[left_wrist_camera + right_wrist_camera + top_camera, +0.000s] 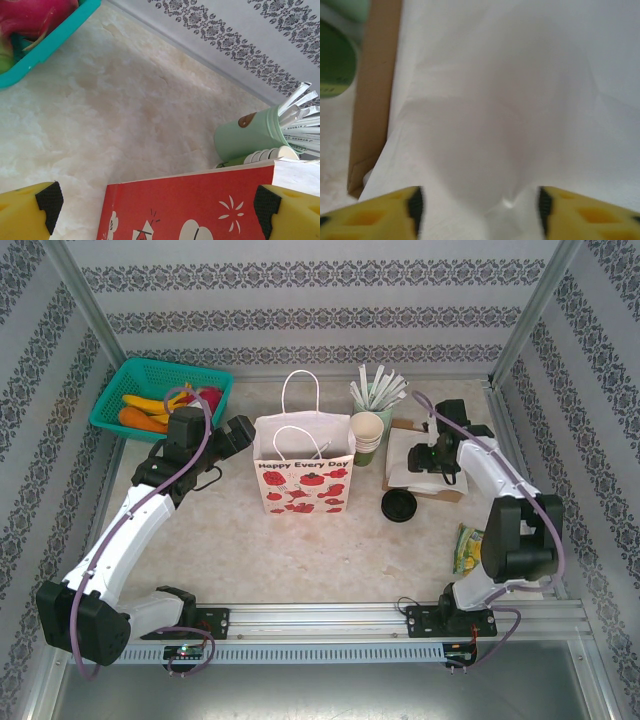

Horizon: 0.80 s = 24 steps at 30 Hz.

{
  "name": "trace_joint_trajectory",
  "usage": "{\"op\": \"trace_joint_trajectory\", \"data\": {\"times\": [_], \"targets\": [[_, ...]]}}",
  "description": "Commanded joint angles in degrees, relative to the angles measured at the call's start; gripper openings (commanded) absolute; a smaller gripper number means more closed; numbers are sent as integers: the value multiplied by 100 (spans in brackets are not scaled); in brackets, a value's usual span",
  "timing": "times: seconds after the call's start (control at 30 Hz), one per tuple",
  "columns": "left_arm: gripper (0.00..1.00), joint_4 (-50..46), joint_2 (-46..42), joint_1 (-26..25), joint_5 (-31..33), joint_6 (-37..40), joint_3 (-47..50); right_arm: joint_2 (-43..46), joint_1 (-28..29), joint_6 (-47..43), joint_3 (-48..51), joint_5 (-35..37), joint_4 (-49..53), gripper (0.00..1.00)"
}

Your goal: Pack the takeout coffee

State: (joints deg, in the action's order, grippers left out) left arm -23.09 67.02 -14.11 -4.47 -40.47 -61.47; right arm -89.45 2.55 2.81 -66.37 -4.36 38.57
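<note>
The right gripper (477,207) hangs with its jaws spread just above the white napkins (520,100), nothing pinched between them. The napkins lie on a brown box (375,90) at the right. A black lid (399,505) lies just near of it. Further left, nested green cups (367,440) stand just beside the paper bag (303,475); a single coffee cup cannot be told apart from them. The left gripper (159,202), jaws wide and empty, hovers at the bag's left edge.

The paper bag (302,475) stands mid-table. From it, the basket (108,405) lies at ten o'clock, the cup stack (367,435) just beside at three o'clock, with the stick holder (378,400) behind that, and the lid (399,505) at four.
</note>
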Motion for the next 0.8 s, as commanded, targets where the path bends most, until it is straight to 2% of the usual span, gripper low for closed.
{"op": "trace_joint_trajectory", "data": {"times": [0.0,0.1,0.23,0.37,0.63,0.77], "targets": [[100,17,-52,80,75,168,-10,472,210,-1131,239,-67,-83,89],[100,16,-59,78,145,219,-20,694,500,-1969,509,-134,-133,92],[100,-19,-67,79,198,331,-40,986,1111,-3497,1039,309,-457,90],[100,-46,-107,80,270,375,-7,917,1320,-4518,1160,516,-315,86],[100,-42,-132,76,304,382,34,555,1506,-5199,1382,957,-1049,80],[100,-81,-146,77,332,391,47,411,1538,-5196,1400,1023,-1420,71]]}}
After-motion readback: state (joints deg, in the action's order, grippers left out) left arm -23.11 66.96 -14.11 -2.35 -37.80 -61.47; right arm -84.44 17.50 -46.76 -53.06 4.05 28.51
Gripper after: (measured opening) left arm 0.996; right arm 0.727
